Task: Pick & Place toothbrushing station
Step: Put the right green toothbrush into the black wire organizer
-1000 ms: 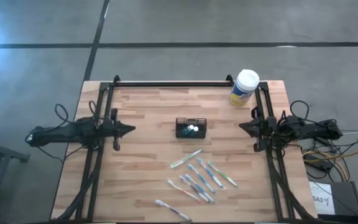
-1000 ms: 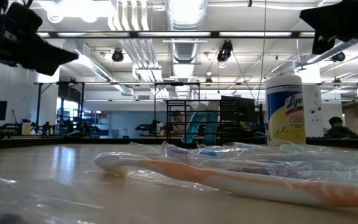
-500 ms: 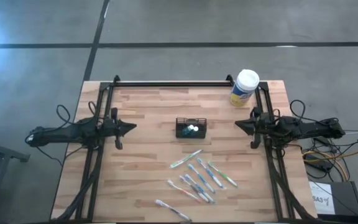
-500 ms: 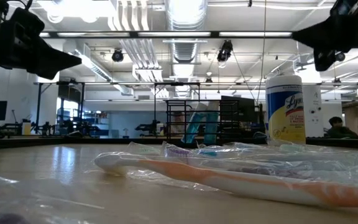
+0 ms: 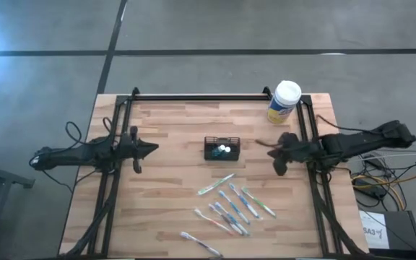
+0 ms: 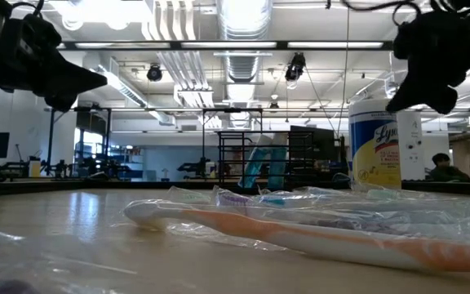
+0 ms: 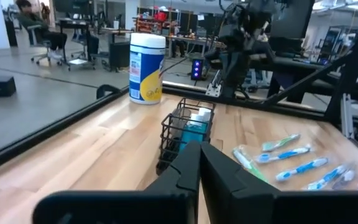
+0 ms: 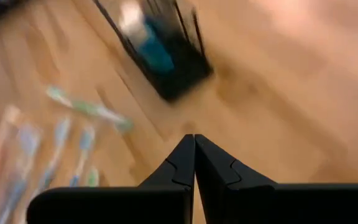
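One black caddy [image 5: 222, 149] stood at the table's [image 5: 165, 195] middle, with small bottles inside. The right gripper [image 5: 260, 144] reached in just beside the caddy's right side, fingers pressed together, holding nothing. The left gripper [image 5: 152, 149] hung well apart on the left, fingers also closed and empty. One white-lidded canister [image 5: 284, 102] stood at the far right corner. About eight wrapped toothbrushes [image 5: 231, 201] lay scattered near the front.

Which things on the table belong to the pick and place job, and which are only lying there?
Belong to the job:
- toothbrushing station, mid-table
- right gripper, shut, beside the station
- left gripper, shut, waiting at the left
- wrapped toothbrushes, scattered at the near side

Only lying there:
- wipes canister, far right corner
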You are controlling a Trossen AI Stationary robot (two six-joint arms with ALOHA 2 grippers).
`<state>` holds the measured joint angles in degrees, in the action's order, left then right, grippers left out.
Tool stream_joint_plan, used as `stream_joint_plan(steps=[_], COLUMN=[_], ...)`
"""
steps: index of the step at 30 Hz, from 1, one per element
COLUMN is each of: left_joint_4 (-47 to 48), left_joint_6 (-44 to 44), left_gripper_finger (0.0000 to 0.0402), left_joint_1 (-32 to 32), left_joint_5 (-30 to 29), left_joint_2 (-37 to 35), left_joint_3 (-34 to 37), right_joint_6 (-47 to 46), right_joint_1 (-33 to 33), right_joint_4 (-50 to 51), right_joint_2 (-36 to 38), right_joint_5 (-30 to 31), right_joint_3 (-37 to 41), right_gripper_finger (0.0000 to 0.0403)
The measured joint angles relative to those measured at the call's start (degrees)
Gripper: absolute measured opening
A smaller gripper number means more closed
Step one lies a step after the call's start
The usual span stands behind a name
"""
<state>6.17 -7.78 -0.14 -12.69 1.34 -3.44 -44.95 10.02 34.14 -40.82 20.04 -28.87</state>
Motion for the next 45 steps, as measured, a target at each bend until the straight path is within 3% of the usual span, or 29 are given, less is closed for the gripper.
stream_joint_plan(steps=[7, 15, 22, 32, 39, 45], left_joint_4=[0.13, 0.13, 0.22, -0.18, -0.2, 0.42], left_joint_6=[-6.19, -9.96, -8.09, -7.35, -10.35, -10.06], left_gripper_finger=[0.0029, 0.0024, 0.0025, 0.0026, 0.0024, 0.0023], left_joint_1=[-0.02, -0.02, -0.02, 0.02, 0.02, 0.0], left_joint_5=[0.02, 3.45, 5.35, 5.51, 6.26, 7.72], left_joint_2=[0.27, 0.79, 0.83, 1.05, 1.14, 1.11], left_joint_3=[-0.03, 0.11, 0.15, 0.52, 0.58, -0.01], right_joint_6=[-6.13, -10.91, -7.09, -7.71, -11.83, -14.86], right_joint_1=[6.71, 13.11, 13.71, 13.6, 15.03, 17.28], right_joint_4=[4.92, 11.72, 13.77, 13.88, 17.69, 19.24], right_joint_2=[-19.91, -37.22, -46.95, -58.56, -65.68, -64.67], right_joint_5=[-9.29, -13.66, -23.97, -17.28, -17.32, -15.05], right_joint_3=[-10.74, -21.28, -29.8, -40.46, -40.24, -38.7], right_gripper_finger=[0.0008, 0.001, 0.0077, 0.0205, 0.0226, 0.0226])
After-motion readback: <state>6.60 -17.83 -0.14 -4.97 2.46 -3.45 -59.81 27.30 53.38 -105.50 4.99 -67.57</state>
